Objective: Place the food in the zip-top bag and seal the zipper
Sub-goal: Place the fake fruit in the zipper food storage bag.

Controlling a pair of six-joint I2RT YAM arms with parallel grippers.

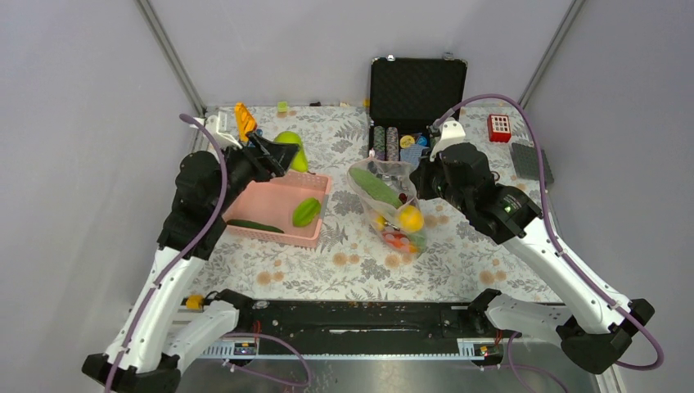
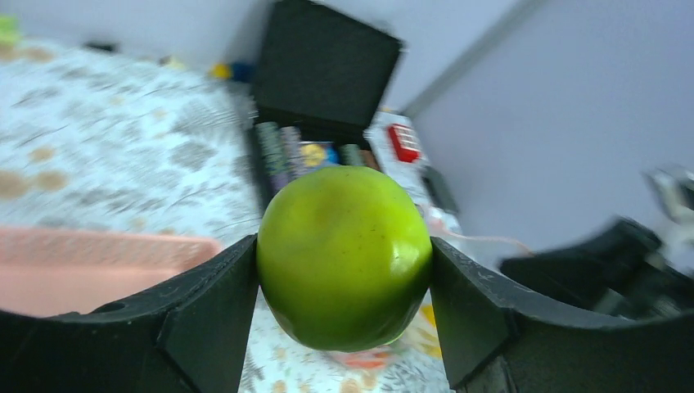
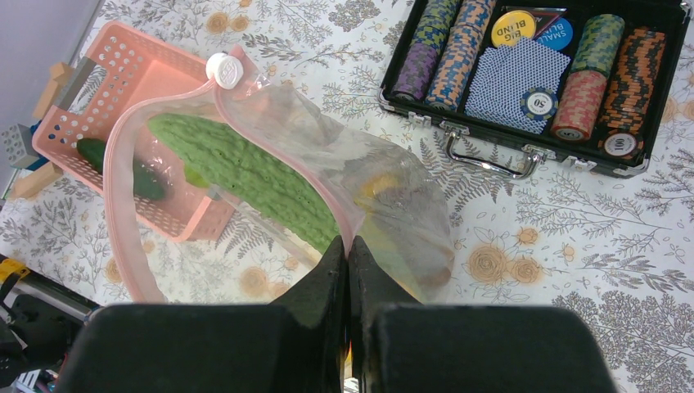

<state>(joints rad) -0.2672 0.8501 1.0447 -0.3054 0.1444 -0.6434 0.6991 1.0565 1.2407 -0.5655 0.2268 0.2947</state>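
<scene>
My left gripper (image 1: 281,155) is shut on a round green fruit (image 2: 344,255) and holds it above the far edge of the pink basket (image 1: 315,232). My right gripper (image 1: 424,180) is shut on the pink zipper strip (image 3: 123,164) of the clear zip-top bag (image 1: 370,176) and holds its mouth open and raised. In the bag lie a long bumpy green cucumber (image 3: 245,176), a yellow citrus (image 1: 411,218) and a red-orange piece (image 1: 398,241). A green star fruit (image 1: 306,212) and a dark green cucumber (image 1: 254,225) lie in the basket. An orange and blue thing stands at the back left.
An open black case (image 1: 417,86) with poker chips (image 3: 434,49) and cards stands behind the bag. A red block (image 1: 499,127) and a grey plate (image 1: 530,161) lie at the back right. The white zipper slider (image 3: 224,70) sits at the strip's far end.
</scene>
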